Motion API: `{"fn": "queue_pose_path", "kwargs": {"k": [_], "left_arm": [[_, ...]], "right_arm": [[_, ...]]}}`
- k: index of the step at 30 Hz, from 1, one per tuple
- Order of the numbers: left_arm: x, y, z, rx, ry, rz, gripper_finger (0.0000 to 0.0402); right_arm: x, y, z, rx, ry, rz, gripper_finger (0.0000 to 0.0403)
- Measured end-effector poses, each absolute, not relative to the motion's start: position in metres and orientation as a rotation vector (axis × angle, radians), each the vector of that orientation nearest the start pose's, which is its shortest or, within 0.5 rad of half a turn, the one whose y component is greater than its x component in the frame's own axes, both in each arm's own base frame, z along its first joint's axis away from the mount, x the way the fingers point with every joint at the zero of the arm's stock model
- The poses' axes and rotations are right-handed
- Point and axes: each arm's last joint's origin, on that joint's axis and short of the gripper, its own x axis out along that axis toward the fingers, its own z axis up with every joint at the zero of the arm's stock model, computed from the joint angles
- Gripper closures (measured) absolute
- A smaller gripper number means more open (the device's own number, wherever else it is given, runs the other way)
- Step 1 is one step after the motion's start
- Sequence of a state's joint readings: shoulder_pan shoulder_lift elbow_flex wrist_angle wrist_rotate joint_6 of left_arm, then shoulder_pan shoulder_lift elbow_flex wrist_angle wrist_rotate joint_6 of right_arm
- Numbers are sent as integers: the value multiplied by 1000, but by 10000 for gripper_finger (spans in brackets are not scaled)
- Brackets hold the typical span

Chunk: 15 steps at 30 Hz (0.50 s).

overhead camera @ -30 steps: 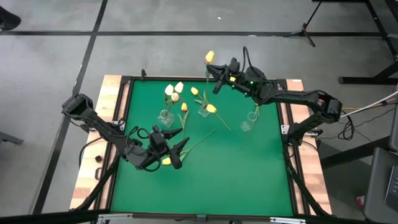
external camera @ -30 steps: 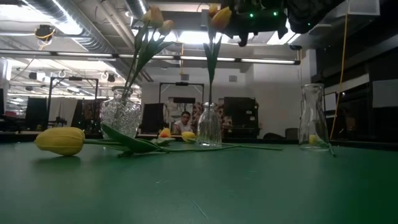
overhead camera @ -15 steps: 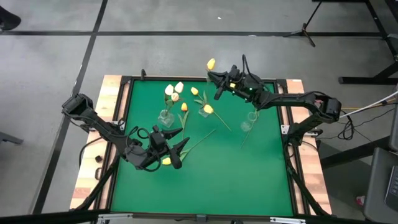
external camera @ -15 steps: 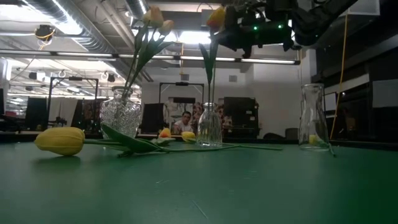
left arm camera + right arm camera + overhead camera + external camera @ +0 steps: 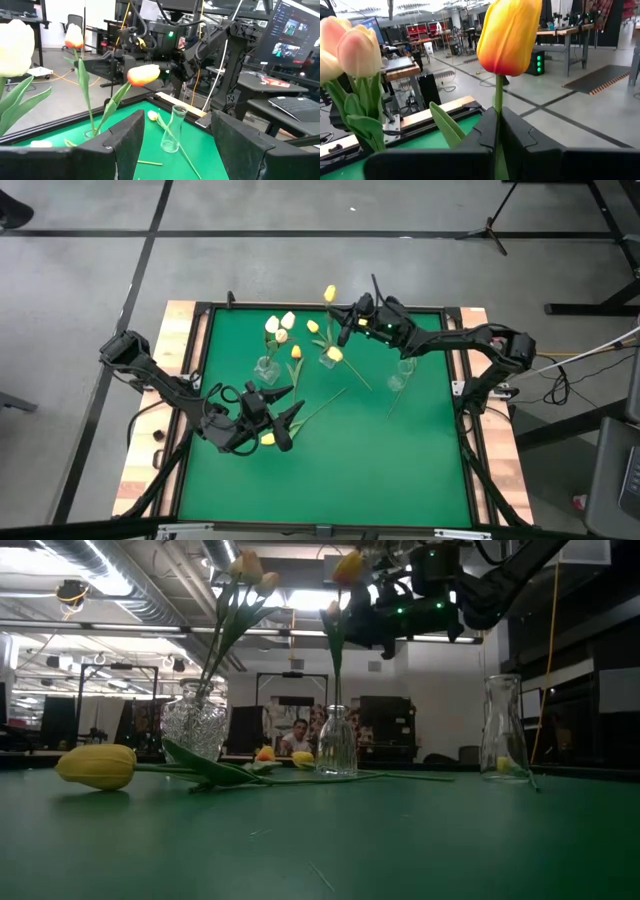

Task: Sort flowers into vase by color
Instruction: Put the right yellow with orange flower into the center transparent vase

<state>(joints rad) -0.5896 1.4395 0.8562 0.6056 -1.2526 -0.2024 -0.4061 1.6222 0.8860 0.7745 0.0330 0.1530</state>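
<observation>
Overhead, my right pincer point(image 5: 345, 323) clamped tulip stem point(image 5: 498, 107) near green desk point(image 5: 400, 470) far edge; left pincer point(image 5: 287, 416) open; concrete floor point(image 5: 300, 260) around.

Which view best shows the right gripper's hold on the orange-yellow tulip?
The right wrist view: the right gripper is shut on the tulip stem, seen close. High view shows it small, above the green mat's far edge; low view from below; left wrist view only distantly.
</observation>
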Motion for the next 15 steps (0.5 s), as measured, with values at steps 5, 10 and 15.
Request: {"fn": "queue_pose_path", "kwargs": {"k": [5, 10, 15], "left_arm": [[264, -144, 282, -210, -80, 660, 175], [264, -144, 282, -210, -80, 659, 175], [264, -144, 282, -210, -80, 659, 175]], "right_arm": [[323, -140, 248, 148, -43, -438, 386], [323, -140, 245, 154, -8, -443, 367], [323, -140, 244, 157, -1, -449, 307]]}}
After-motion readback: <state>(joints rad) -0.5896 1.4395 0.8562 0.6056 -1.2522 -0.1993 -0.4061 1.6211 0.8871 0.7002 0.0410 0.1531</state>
